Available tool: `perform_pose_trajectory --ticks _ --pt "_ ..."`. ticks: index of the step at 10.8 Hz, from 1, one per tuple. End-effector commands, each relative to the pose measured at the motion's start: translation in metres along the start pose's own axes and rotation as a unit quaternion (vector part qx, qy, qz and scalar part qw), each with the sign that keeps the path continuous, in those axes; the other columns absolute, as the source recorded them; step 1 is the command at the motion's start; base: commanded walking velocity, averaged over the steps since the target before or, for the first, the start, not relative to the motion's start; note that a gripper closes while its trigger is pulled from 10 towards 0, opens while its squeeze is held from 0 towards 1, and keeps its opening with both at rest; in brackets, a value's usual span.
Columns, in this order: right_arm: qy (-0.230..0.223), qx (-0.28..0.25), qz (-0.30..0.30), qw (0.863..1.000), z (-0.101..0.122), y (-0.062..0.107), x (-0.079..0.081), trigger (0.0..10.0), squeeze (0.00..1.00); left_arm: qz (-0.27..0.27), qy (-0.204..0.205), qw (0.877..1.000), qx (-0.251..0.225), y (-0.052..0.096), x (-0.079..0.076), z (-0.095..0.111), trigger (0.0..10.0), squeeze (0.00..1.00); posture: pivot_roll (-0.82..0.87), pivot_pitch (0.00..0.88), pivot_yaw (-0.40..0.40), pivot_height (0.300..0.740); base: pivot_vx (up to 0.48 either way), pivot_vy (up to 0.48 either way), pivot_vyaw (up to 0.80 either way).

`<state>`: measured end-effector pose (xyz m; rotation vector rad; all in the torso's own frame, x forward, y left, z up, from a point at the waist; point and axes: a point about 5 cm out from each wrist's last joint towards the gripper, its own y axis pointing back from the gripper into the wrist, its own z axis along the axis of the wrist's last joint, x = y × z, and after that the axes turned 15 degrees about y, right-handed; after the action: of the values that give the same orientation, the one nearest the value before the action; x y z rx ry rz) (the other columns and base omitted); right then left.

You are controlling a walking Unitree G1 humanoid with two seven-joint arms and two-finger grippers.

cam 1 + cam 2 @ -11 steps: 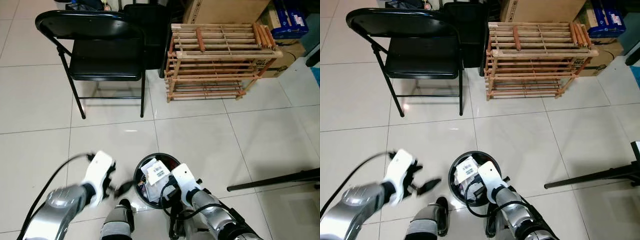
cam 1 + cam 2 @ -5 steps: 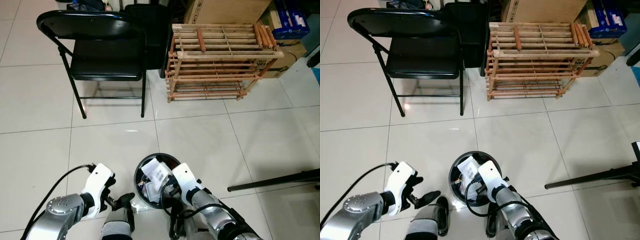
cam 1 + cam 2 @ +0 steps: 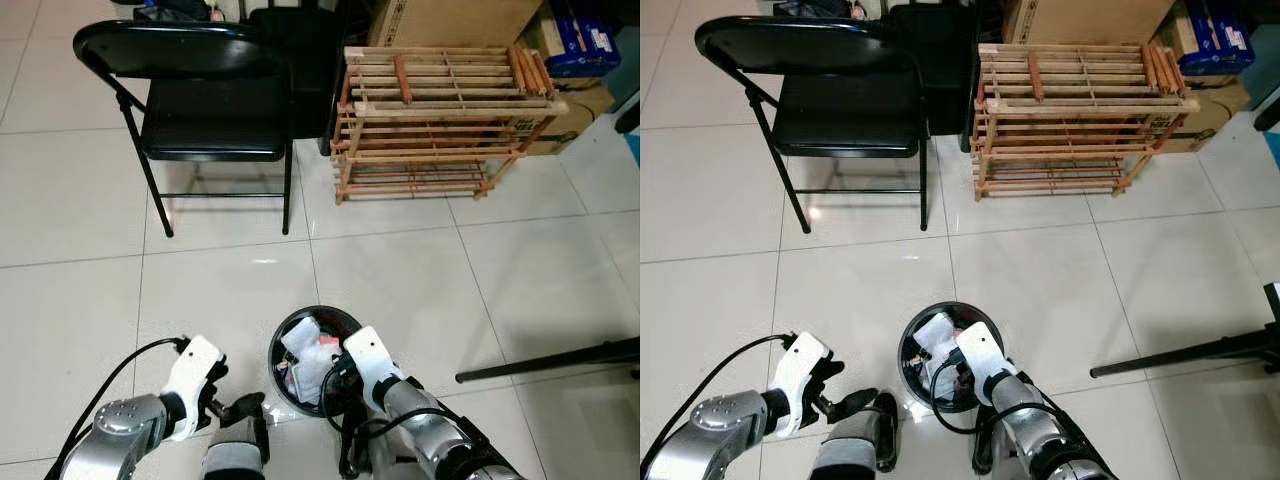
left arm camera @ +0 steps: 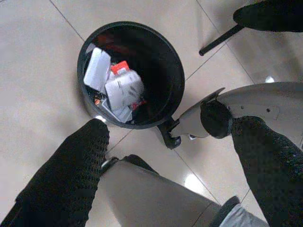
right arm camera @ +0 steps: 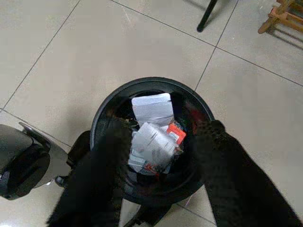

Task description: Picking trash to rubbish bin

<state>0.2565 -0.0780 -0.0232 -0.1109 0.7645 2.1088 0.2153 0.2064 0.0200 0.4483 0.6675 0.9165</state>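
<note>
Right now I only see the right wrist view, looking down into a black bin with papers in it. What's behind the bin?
Observer: Past the rubbish bin stand a black folding chair and a wooden rack.
Operator: Where's my other arm?
Observer: The left end effector is up in the air on the bin's left side, fingers apart, holding nothing.
Operator: Anything on the other side?
Observer: A black bar lies across the tiles to the right.

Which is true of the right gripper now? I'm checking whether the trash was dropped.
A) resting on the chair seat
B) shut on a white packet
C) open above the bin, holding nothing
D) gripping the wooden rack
C: the right gripper hangs over the black rubbish bin, its fingers spread and holding nothing, with the white packets lying inside the bin.
</note>
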Motion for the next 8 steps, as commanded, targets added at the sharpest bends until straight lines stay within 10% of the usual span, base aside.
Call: perform_pose_trajectory --ticks 1,8 --pt "-0.010 0.015 0.007 1.000 -0.010 0.004 0.004 10.0 1.00 -0.009 0.002 1.000 0.016 -0.002 -0.002 -0.010 10.0 1.00 0.35 0.336 -0.082 0.740 0.000 0.000 0.00" --pt "-0.016 -0.052 -0.082 0.995 0.002 0.010 -0.028 10.0 0.90 0.003 -0.027 0.999 -0.038 -0.039 -0.004 0.008 10.0 1.00 0.33 0.298 -0.093 0.740 0.000 0.000 0.00"
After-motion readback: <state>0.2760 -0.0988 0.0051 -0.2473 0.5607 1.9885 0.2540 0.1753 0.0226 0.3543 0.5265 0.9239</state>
